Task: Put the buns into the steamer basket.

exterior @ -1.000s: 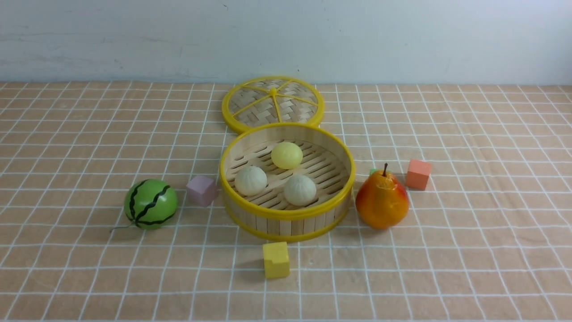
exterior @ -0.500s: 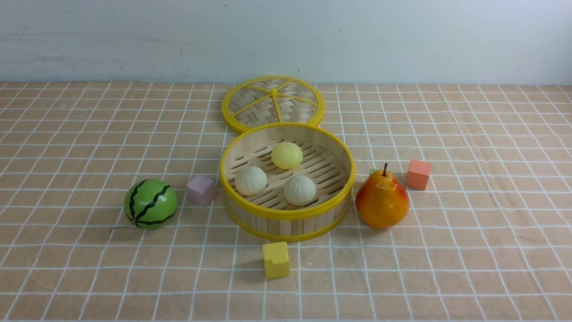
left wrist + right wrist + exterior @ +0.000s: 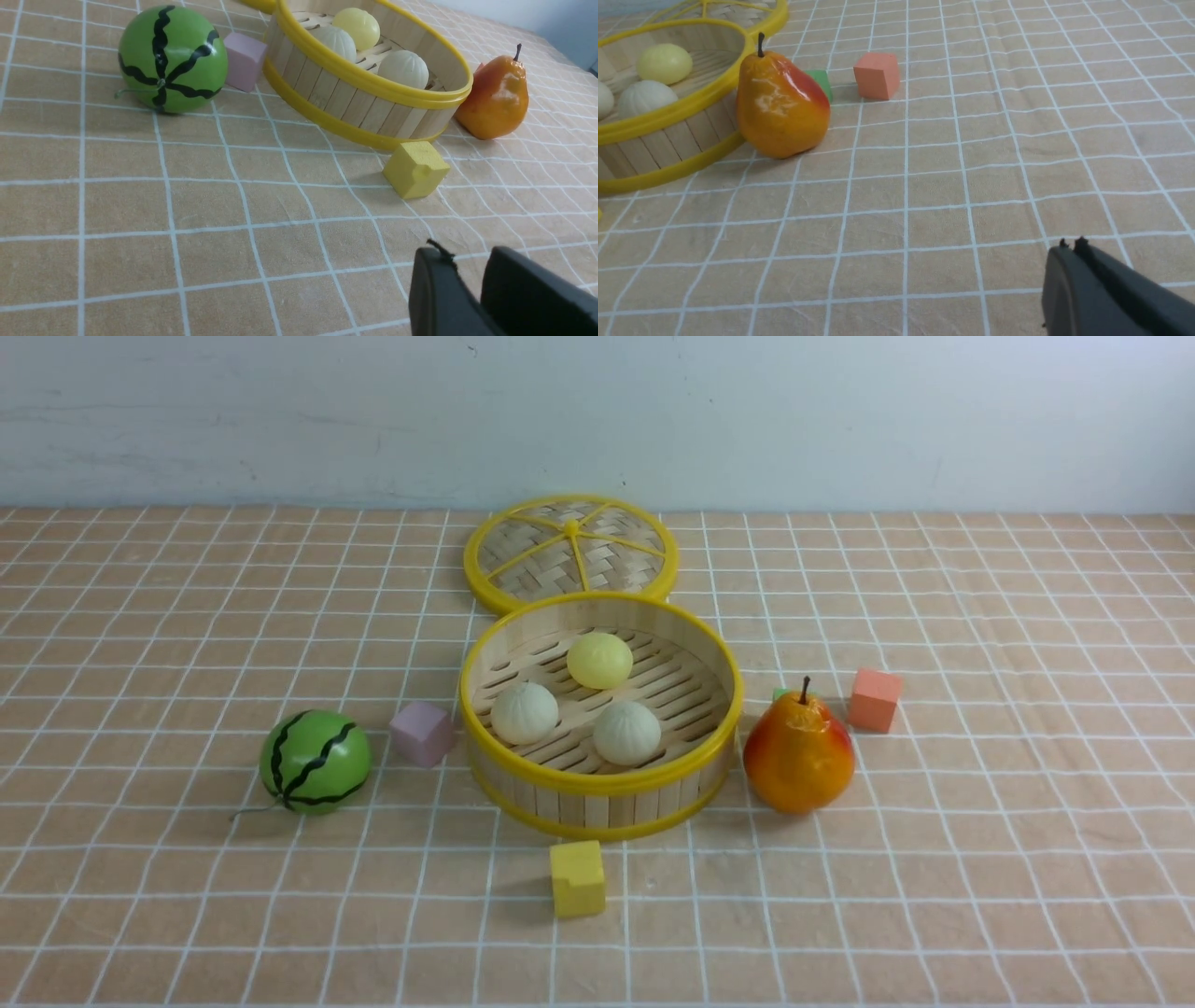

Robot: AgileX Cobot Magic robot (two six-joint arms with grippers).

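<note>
The steamer basket (image 3: 597,798) stands at the table's middle, and all three buns lie on its slatted floor: a pale yellow bun (image 3: 598,660) at the back and two off-white buns (image 3: 525,712) (image 3: 626,732) in front. Neither arm shows in the front view. In the left wrist view my left gripper (image 3: 467,261) hovers low over bare cloth, well short of the basket (image 3: 355,100), open with a narrow gap and nothing in it. In the right wrist view my right gripper (image 3: 1071,247) is shut and empty, over the cloth far from the basket (image 3: 668,116).
A woven lid (image 3: 570,553) lies behind the basket. A green watermelon ball (image 3: 315,762) and a pink cube (image 3: 422,733) sit to its left, a yellow cube (image 3: 577,878) in front. A pear (image 3: 799,753), a green cube (image 3: 779,693) and an orange cube (image 3: 875,700) sit to its right.
</note>
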